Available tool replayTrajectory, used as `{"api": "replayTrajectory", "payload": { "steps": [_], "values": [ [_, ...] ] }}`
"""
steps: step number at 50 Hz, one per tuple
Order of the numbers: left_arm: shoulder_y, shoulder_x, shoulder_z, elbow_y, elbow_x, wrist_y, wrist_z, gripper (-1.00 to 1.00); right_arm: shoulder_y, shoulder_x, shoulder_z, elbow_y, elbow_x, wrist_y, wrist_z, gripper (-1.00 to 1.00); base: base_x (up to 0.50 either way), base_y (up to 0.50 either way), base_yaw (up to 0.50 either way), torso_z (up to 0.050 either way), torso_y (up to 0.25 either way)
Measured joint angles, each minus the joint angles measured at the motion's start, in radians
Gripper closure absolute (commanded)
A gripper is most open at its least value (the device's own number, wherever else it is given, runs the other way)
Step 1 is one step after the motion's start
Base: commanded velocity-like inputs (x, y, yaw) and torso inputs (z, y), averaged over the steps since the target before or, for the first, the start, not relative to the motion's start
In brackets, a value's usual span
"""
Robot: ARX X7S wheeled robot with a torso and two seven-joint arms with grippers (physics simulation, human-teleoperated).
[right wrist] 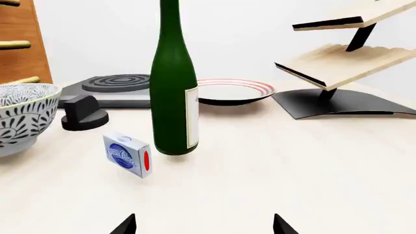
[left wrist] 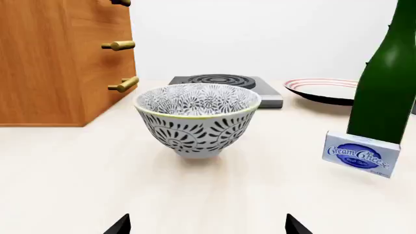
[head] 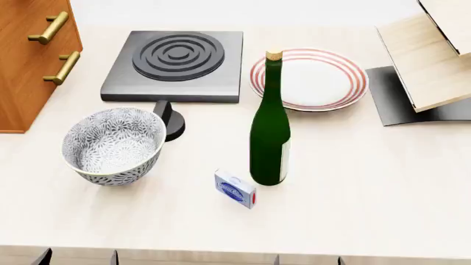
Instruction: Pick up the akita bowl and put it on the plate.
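Note:
The akita bowl, white with a dense grey-black floral pattern, stands upright on the pale table at the near left. In the left wrist view the bowl is straight ahead of my left gripper, which is open and empty, well short of it. The plate, white with red rings, lies at the back right of centre, empty. My right gripper is open and empty, facing the green bottle with the plate behind it. Both grippers only peek in at the head view's near edge, the left gripper and the right gripper.
A tall green bottle and a small cream cheese box stand between bowl and plate. A dark square burner with a black knob sits behind the bowl. A wooden drawer cabinet is at far left, a wooden shelf rack at far right.

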Motion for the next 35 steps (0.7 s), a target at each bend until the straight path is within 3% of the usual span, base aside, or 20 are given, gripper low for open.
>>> {"api": "replayTrajectory", "payload": {
  "steps": [21, 35],
  "values": [
    [0.016, -0.057, 0.019, 0.085, -0.103, -0.017, -0.06, -1.0, 0.008, 0.035, -0.084, 0.05, -0.02, -0.051, 0.09, -1.0, 0.0, 0.0, 0.0, 0.0, 0.0],
    [0.053, -0.087, 0.016, 0.2, -0.126, -0.009, -0.101, -1.0, -0.028, 0.063, -0.119, -0.03, -0.011, -0.053, 0.131, -1.0, 0.0, 0.0, 0.0, 0.0, 0.0]
  ]
}}
